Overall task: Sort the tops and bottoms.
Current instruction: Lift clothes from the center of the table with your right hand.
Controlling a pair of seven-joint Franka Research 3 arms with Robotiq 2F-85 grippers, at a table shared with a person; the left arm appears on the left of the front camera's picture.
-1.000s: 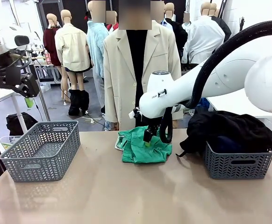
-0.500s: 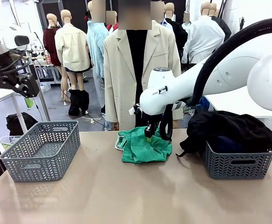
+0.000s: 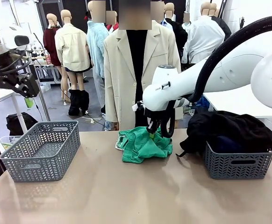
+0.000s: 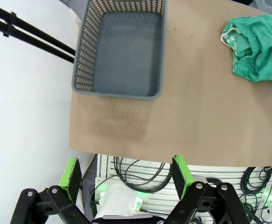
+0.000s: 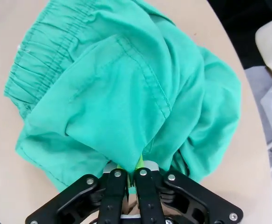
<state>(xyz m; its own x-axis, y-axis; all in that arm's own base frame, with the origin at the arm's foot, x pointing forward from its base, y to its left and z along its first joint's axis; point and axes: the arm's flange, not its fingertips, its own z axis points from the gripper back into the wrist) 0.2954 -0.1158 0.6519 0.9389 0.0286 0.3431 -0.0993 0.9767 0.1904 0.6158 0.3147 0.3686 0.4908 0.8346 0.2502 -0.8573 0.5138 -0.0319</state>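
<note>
Right wrist view: right hand (image 5: 128,173) pinches unlabelled green shorts (image 5: 117,93).

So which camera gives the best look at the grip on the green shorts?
The right wrist view: the right gripper is shut on a fold of the green shorts. The front view shows the gripper from farther off; the left wrist view shows the shorts at its edge.

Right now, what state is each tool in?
Left tool: open, holding nothing.
Right tool: shut on a fold of the green shorts.
</note>
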